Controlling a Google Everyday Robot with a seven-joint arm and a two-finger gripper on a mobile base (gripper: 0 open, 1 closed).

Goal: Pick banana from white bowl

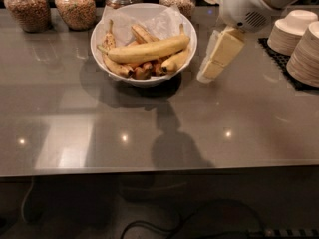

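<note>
The banana (149,50), long and clean yellow, lies across the top of several shorter, browner bananas in the white bowl (98,48). The bowl is lined with crinkled white paper and stands at the back middle of the grey table. My gripper (208,73), cream-coloured under the white arm, hangs just right of the bowl's rim and well above the table. It points down and to the left. It holds nothing and touches neither the bowl nor the banana.
Four glass jars of grains stand along the back edge, such as one jar (27,6) and another (75,4). Stacks of small cream bowls (294,29) sit on a black mat at the right. The table's front edge (159,169) runs across the lower view.
</note>
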